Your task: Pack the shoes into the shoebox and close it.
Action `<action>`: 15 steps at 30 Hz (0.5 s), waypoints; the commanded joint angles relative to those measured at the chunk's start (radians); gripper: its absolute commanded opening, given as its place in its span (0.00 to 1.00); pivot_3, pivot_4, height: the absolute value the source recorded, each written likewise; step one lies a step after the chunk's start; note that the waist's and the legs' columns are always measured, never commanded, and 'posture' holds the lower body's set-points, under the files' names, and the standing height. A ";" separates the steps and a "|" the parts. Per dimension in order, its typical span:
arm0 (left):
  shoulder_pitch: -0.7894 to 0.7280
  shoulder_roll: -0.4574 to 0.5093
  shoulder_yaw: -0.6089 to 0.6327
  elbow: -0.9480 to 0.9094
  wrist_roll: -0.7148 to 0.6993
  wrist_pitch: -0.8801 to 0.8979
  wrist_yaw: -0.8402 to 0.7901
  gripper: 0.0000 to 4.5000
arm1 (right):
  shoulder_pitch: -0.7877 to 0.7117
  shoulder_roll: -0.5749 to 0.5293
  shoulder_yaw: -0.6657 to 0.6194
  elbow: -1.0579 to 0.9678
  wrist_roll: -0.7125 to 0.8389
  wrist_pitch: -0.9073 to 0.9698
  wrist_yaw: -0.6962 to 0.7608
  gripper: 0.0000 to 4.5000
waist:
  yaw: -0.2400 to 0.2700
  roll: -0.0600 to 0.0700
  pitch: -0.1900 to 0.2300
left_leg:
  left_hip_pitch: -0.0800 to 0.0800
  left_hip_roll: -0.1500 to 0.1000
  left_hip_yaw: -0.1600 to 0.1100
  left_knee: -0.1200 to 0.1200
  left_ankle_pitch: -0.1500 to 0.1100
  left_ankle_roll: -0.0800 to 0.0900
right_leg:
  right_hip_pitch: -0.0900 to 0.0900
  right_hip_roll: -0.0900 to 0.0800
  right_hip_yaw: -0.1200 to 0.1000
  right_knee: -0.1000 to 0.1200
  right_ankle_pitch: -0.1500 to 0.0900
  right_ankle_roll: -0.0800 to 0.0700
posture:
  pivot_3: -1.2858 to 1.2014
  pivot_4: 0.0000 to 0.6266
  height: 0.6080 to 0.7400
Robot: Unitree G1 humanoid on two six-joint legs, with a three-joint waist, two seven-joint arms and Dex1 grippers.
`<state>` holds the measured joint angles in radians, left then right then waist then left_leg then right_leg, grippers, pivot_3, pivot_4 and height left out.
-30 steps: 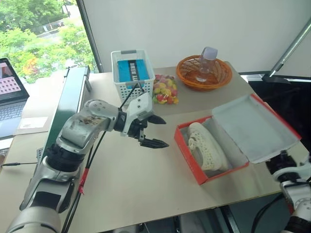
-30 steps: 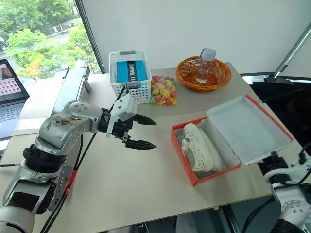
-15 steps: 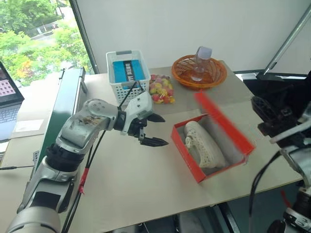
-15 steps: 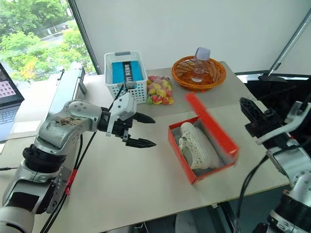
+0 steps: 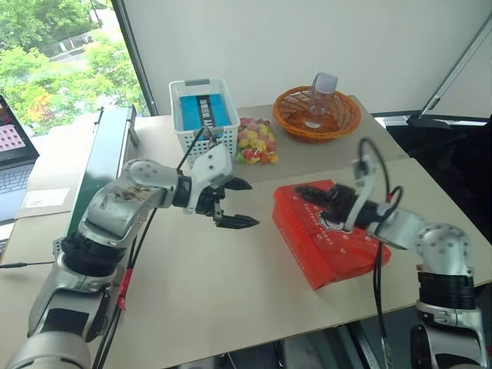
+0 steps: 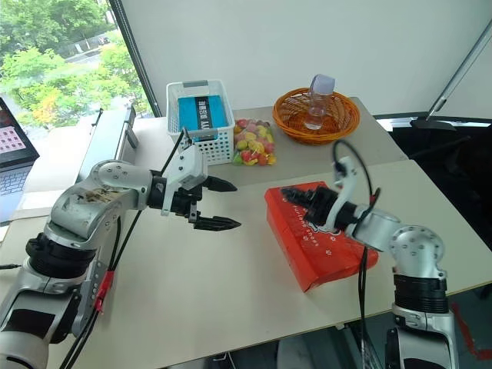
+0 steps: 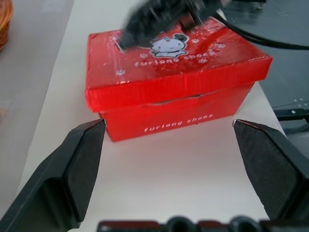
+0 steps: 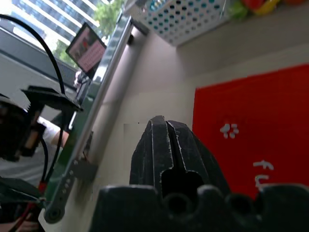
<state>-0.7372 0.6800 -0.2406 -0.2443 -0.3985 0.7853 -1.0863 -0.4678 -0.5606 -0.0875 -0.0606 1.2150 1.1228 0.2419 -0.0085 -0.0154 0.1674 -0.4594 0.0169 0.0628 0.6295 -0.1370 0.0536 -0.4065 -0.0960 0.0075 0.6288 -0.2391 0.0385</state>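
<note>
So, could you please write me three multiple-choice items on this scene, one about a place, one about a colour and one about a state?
1. Where does the right gripper sit?
A. Over the shoebox lid
B. Inside the white basket
C. Beside the laptop

2. What colour is the wicker bowl that holds the clear bottle?
A. Blue
B. Orange
C. Black

3. In what state is the shoebox?
A. Lid standing straight up
B. Lid lying off on the table
C. Lid down over the box

Answers:
1. A, since the head views show the shut right gripper over the far end of the red lid.
2. B, since its woven rim is plainly orange.
3. C, since the left wrist view shows the printed lid resting on the red base, while the open left gripper hangs apart from it.
</note>
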 commanded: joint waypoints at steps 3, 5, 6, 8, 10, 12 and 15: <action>0.019 0.025 0.053 -0.091 -0.022 0.032 0.041 1.00 | -0.006 -0.048 0.198 0.032 -0.227 0.016 0.155 0.02 | -0.001 -0.004 -0.002 | 0.000 0.000 0.000 0.000 0.000 0.000 | 0.000 0.000 0.000 0.000 0.000 0.000 | 0.52 0.24 1.00; 0.027 0.028 0.059 -0.106 -0.025 0.043 0.050 1.00 | -0.006 -0.035 0.215 0.055 -0.265 0.005 0.196 0.02 | -0.002 -0.008 -0.005 | 0.001 0.001 0.000 0.000 0.000 0.000 | 0.001 0.001 0.000 0.000 0.000 0.000 | 0.52 0.24 1.00; 0.031 0.031 0.061 -0.112 -0.027 0.047 0.055 1.00 | -0.006 -0.029 0.223 0.066 -0.289 -0.001 0.218 0.02 | -0.002 -0.009 -0.006 | 0.002 0.001 0.000 0.000 0.000 -0.001 | 0.001 0.001 -0.001 0.000 0.000 0.000 | 0.52 0.24 1.00; 0.036 0.036 0.065 -0.121 -0.032 0.054 0.063 1.00 | -0.004 -0.024 0.250 0.090 -0.348 -0.021 0.256 0.02 | -0.002 -0.012 -0.008 | 0.002 0.001 0.000 0.000 -0.003 -0.005 | 0.002 0.000 -0.001 0.000 0.000 -0.001 | 0.52 0.24 1.00; 0.040 0.044 0.069 -0.130 -0.037 0.061 0.071 1.00 | 0.002 -0.028 0.293 0.123 -0.421 -0.050 0.292 0.02 | -0.004 -0.016 -0.010 | 0.003 0.001 0.000 0.001 -0.004 -0.007 | 0.002 0.000 -0.001 0.000 0.001 -0.002 | 0.52 0.24 1.00; 0.042 0.050 0.072 -0.135 -0.041 0.065 0.078 1.00 | 0.009 -0.033 0.330 0.150 -0.486 -0.076 0.329 0.02 | -0.004 -0.019 -0.012 | 0.005 0.002 0.000 0.001 -0.005 -0.008 | 0.002 0.000 -0.001 -0.001 0.002 -0.003 | 0.52 0.24 1.00; 0.046 0.057 0.072 -0.141 -0.045 0.068 0.085 1.00 | 0.018 -0.042 0.375 0.184 -0.571 -0.112 0.370 0.02 | -0.004 -0.027 -0.018 | 0.012 0.003 0.000 -0.001 -0.005 -0.009 | 0.004 -0.002 -0.001 -0.003 0.001 -0.003 | 0.52 0.24 1.00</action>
<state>-0.6891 0.7258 -0.1976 -0.3511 -0.4340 0.8542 -1.0094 -0.5102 -0.5931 0.1903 0.0206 0.7438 0.9943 0.6014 -0.0130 -0.0420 0.1498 -0.4459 0.0198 0.0631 0.6279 -0.1425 0.0447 -0.4017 -0.0994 0.0064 0.6250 -0.2387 0.0375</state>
